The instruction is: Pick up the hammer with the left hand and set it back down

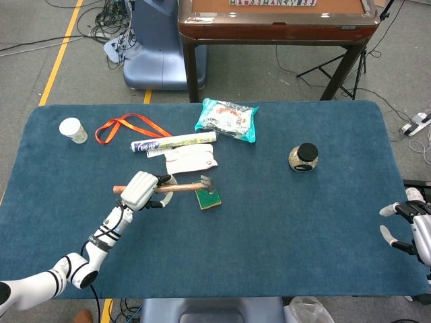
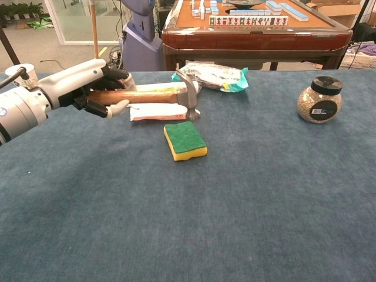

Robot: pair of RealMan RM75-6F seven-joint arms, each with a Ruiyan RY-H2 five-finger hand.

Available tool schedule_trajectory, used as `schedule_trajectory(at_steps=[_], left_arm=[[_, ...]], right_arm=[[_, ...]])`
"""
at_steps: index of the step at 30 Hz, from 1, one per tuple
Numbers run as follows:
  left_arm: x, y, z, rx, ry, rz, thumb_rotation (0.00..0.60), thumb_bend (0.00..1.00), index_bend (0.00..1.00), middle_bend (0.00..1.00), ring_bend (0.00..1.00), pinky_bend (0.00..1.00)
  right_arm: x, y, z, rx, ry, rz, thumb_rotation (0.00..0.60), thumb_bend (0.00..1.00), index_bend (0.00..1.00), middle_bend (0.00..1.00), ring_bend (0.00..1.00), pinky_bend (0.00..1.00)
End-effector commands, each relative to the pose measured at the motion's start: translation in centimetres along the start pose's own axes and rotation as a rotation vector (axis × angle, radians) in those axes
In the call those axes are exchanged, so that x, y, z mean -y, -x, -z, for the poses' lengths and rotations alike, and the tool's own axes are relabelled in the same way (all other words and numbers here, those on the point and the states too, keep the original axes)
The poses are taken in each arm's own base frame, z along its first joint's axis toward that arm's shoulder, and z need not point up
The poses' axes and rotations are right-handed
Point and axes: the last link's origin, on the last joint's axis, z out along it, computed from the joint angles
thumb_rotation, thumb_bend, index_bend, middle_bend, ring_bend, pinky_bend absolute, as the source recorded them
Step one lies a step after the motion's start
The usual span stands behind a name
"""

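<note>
One hammer (image 1: 180, 186), wooden-handled with a metal head, held level above the blue counter (image 1: 283, 229) by the left hand (image 1: 142, 189), fingers wrapped around the handle near its free end. Head of the hammer up in the air over the far edge of one sponge (image 1: 208, 196), green on top and yellow beneath, clear of it in the chest view. One right hand (image 1: 408, 227) raised at the right edge of the counter, holding nothing, fingers spread apart. One white paper cup (image 1: 73, 130) at the far left. One orange lanyard (image 1: 128, 126) lying just right of the cup. One long white tube (image 1: 173, 142) beside the lanyard, and one flat white packet (image 1: 191, 160) just near of the tube, behind the hammer. One teal-edged snack bag (image 1: 227, 120) further off, past the tube's right end. One small round jar (image 1: 303, 157) with a black lid, well apart to the right. One brown wooden table (image 1: 276, 20) standing beyond the counter's far edge, with small tiles on its top in the chest view.
</note>
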Motion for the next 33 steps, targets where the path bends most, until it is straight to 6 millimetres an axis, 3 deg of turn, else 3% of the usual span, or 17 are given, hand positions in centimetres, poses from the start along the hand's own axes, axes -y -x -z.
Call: schedule_trajectory(at_steps=[1, 16, 22, 28, 33], left_arm=[[-0.1, 0.5, -0.4, 0.001, 0.009, -0.029, 0.6, 0.54, 0.79, 0.82, 0.65, 0.92], [0.6, 3.7, -1.6, 0.048, 0.043, -0.201, 0.6, 0.54, 0.79, 0.82, 0.65, 0.92], [0.5, 2.6, -1.4, 0.005, 0.031, -0.072, 0.6, 0.54, 0.79, 0.82, 0.65, 0.92], [0.2, 1.4, -0.8, -0.016, 0.054, -0.06, 0.6, 0.54, 0.79, 0.82, 0.65, 0.92], [0.4, 1.5, -0.7, -0.006, 0.066, -0.123, 0.6, 0.54, 0.79, 0.82, 0.65, 0.92]], right_arm=[[0.0, 0.0, 0.0, 0.001, 0.0, 0.001, 0.6, 0.32, 0.46, 0.45, 0.39, 0.26], [0.0, 0.0, -0.1, 0.0, 0.003, 0.001, 0.6, 0.32, 0.46, 0.45, 0.39, 0.26], [-0.1, 0.0, -0.1, -0.002, 0.005, -0.002, 0.6, 0.32, 0.46, 0.45, 0.39, 0.26], [0.0, 0.0, -0.1, -0.001, 0.002, -0.002, 0.6, 0.32, 0.46, 0.45, 0.39, 0.26], [0.0, -0.1, 0.0, -0.003, 0.001, -0.003, 0.6, 0.32, 0.46, 0.45, 0.39, 0.26]])
